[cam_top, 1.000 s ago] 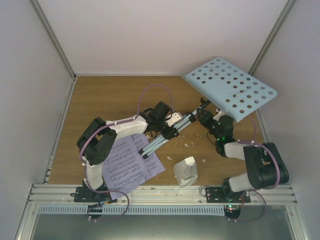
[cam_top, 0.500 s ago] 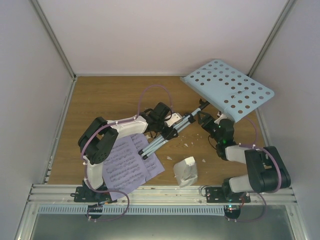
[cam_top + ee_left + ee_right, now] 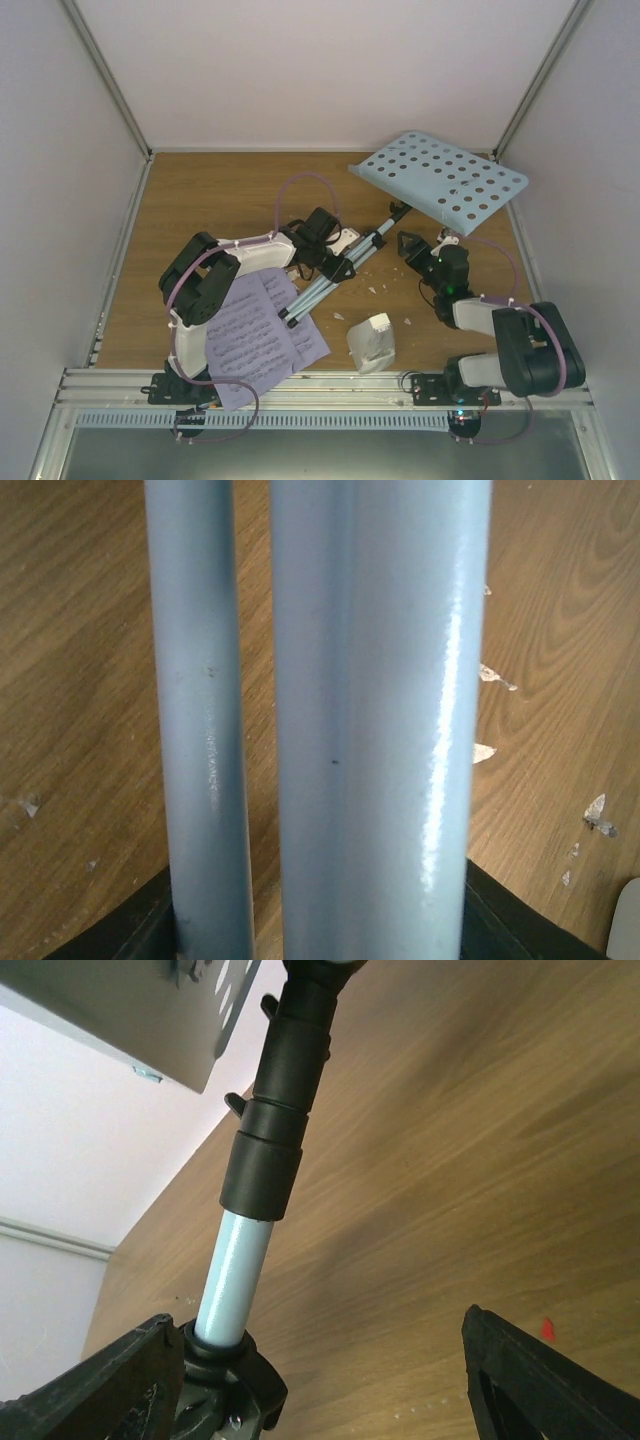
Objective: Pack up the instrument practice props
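Pale-blue music stand (image 3: 440, 180) lies tilted across your table (image 3: 200, 200), with its holed tray at 2 o'clock and its folded legs pointing toward 7. Your left gripper (image 3: 333, 254) is clamped on those legs. Your right gripper (image 3: 408, 243) has its fingers spread wide beside the pole, holding nothing. Sheet music (image 3: 265, 335) lies at 7 o'clock, and the metronome (image 3: 370, 342) is at 6.

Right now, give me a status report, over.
Left end effector clamped on stand legs. Right end effector open beside it. Metronome, sheet music loose on table.
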Robot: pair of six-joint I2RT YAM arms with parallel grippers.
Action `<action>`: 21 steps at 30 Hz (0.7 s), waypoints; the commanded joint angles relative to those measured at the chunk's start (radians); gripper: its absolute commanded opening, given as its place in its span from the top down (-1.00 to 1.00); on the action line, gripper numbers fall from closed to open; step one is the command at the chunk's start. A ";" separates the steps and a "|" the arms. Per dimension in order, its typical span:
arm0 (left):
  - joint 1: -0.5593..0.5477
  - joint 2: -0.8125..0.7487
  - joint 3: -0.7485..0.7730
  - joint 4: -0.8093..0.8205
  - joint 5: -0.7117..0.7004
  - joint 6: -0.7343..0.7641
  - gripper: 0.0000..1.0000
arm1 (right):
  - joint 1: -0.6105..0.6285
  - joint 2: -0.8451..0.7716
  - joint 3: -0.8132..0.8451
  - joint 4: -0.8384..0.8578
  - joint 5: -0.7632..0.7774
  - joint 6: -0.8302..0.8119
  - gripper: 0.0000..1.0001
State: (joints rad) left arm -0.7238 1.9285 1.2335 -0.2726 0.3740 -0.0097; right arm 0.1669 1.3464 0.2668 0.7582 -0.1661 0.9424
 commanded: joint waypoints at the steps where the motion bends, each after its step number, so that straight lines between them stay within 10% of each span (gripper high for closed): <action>1: 0.007 -0.044 0.033 0.400 0.071 0.031 1.00 | -0.013 -0.052 -0.017 -0.023 0.049 0.010 -0.54; 21: 0.017 -0.001 0.063 0.390 0.071 0.070 1.00 | -0.036 -0.326 -0.048 -0.361 0.288 -0.014 -0.80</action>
State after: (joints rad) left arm -0.7132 1.9556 1.2186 -0.2413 0.3870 -0.0528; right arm 0.1444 1.0718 0.1974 0.5037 0.0036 0.9508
